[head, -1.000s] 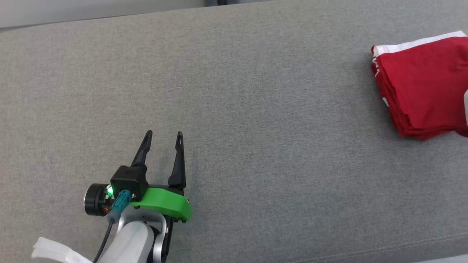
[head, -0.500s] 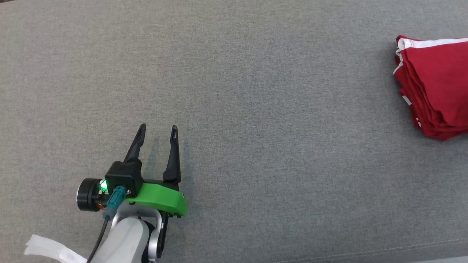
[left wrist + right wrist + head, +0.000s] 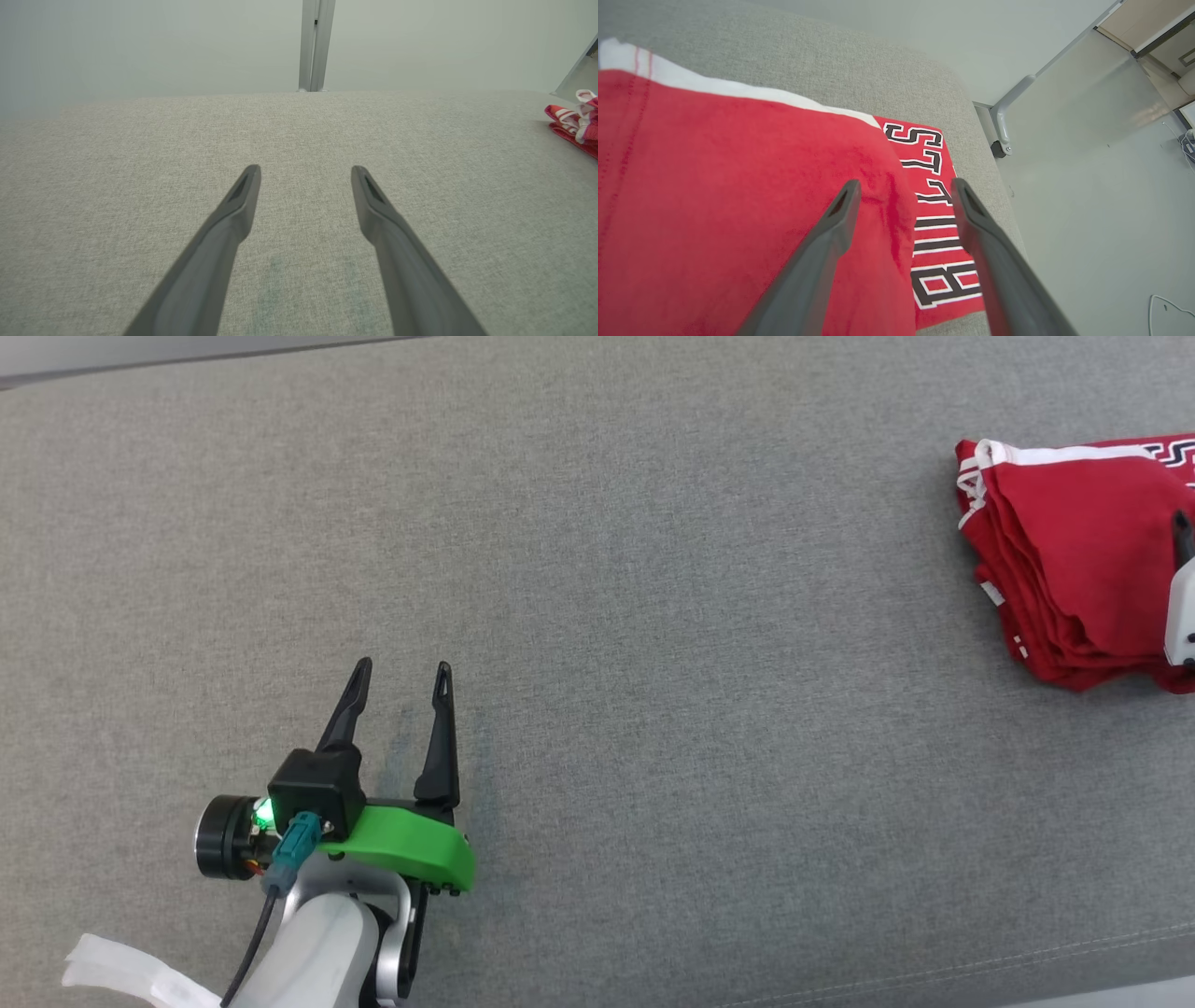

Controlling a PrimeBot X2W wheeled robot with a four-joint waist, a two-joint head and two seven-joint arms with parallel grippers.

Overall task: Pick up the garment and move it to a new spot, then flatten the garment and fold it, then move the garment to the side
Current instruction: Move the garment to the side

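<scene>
The folded red garment (image 3: 1064,569) lies at the far right of the grey fabric-covered surface (image 3: 653,569), close to its right end, stacked in several layers with a white band (image 3: 738,88) along its far edge. In the right wrist view a lower layer sticks out from under the top fold and carries black and white lettering (image 3: 931,219). The right gripper (image 3: 905,182) hangs over that side of the garment, one finger above the plain red top layer and the other above the lettered part. Its jaws are released and spread apart, with no cloth pinched between them; whether the fingertips touch the fabric cannot be told. In the head view a pale part of the right arm (image 3: 1181,616) with one dark fingertip shows at the right edge, over the garment. The left gripper (image 3: 402,665) is well apart from the garment, at the lower left over bare grey cloth, its fingers pointing away from the robot. Its jaws are also released and stand wide, holding nothing. A green bracket (image 3: 411,849) sits behind its fingers, and a white strip (image 3: 121,975) shows at the bottom left corner. In the left wrist view the garment is a small red and white patch at the right edge, and a metal post (image 3: 315,44) stands beyond the far edge of the surface.
</scene>
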